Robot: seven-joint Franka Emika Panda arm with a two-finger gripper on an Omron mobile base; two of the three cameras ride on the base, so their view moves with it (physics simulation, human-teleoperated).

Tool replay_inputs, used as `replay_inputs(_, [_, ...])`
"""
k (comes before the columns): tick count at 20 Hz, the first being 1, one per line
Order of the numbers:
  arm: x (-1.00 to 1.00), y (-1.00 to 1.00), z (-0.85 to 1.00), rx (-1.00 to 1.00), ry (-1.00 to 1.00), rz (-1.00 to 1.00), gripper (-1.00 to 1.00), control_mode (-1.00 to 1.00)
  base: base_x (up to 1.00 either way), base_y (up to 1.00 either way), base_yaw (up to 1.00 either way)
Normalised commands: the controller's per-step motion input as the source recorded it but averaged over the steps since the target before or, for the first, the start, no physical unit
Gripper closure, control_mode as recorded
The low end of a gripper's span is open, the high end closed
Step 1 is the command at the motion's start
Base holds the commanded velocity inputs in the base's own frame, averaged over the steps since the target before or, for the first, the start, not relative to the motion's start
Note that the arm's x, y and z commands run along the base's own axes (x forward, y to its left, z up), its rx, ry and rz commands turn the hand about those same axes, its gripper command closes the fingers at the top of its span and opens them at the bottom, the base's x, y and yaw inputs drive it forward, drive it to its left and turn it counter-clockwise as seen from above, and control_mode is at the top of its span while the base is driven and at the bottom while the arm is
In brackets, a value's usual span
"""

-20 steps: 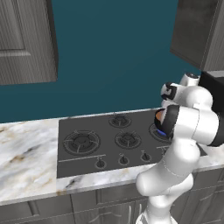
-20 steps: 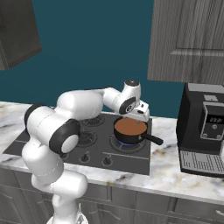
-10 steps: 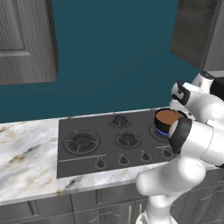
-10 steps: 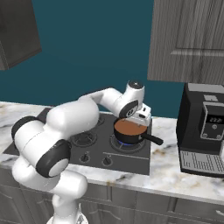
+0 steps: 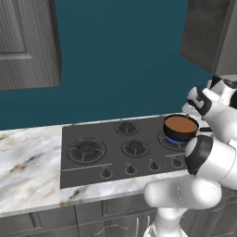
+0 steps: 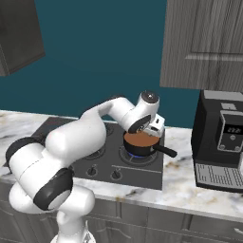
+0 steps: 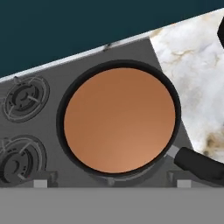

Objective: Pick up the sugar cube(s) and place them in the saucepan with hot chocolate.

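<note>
— Over the right-hand burner of the hob (image 5: 122,150), what did you have?

— The saucepan (image 6: 141,144) sat there, brown drink smooth to the rim, blue flame showing under it in the left base view. Its black handle (image 6: 164,151) ran out toward the hob's right edge and on over the marble worktop (image 6: 187,178).

— And the fingers?

— The gripper (image 6: 154,127) hung just above the pan's far rim, spread wide, with nothing between the tips. From the hand view, the pan (image 7: 118,119) lay straight below, and only liquid showed in it.

— Room around it?

— Bare marble to the pan's right, then the coffee machine (image 6: 221,140) well apart at the worktop's end. Left of the pan, three more burners stood open, knobs (image 5: 130,169) lined along the front edge. Cabinets (image 6: 204,45) hung overhead, with teal wall clear between them.

— Sugar cubes?

— Couldn't make out any.
</note>
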Motion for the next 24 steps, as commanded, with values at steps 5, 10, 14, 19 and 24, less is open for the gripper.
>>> replay_inputs(5, [-0.16,0.0,0.02,0.03,-0.17,0.0,-1.0,-1.0,0.0,0.0,0.0])
replay_inputs(10, [-0.17,0.0,0.11,0.04,-0.18,0.01,-1.0,-1.0,0.0,0.0,0.0])
replay_inputs(14, [-0.08,0.01,0.13,0.02,-0.15,0.01,-1.0,-1.0,0.0,0.0,0.0])
replay_inputs(19, [-0.03,0.19,0.11,0.03,-0.05,0.02,-1.0,-1.0,0.0,0.0,0.0])
replay_inputs(24, [-0.52,0.42,0.24,-0.04,-0.04,0.02,-1.0,-1.0,0.0,0.0,0.0])
